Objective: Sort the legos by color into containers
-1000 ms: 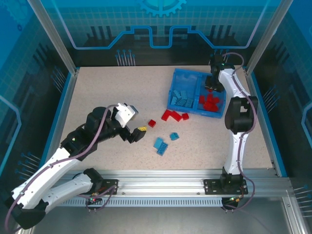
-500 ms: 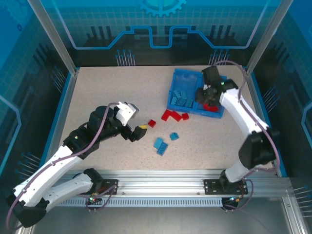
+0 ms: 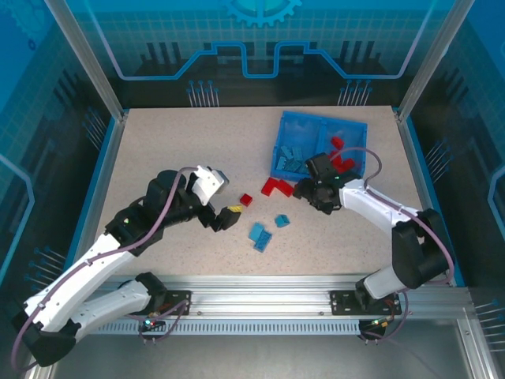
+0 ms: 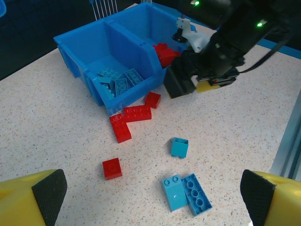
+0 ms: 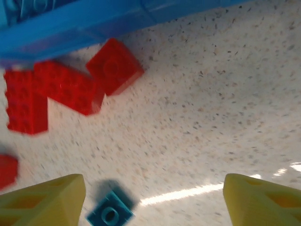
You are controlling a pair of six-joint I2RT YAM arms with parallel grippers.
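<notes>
The blue tray [image 3: 297, 118] sits at the back right. Its left compartment holds light blue legos [image 3: 293, 160], its right one red legos [image 3: 342, 155]. On the table lie three red bricks [image 3: 278, 187] by the tray's front, a small red one [image 3: 246, 199], a small blue one [image 3: 282, 220] and a blue pair [image 3: 260, 234]. My right gripper [image 3: 309, 190] hangs open just right of the red cluster [image 5: 66, 87], with bare table between its fingers [image 5: 153, 197]. My left gripper [image 3: 223, 215] is open, left of the loose bricks, with the blue pair [image 4: 186, 193] ahead of it.
Dark and blue printed walls and aluminium posts enclose the table. The right arm's forearm [image 3: 375, 207] stretches across the table in front of the tray [image 4: 77, 66]. Open tabletop lies to the back left [image 3: 181, 142].
The right arm swung from above the tray's red compartment down and left to the table in front of the tray. The left arm has barely moved.
</notes>
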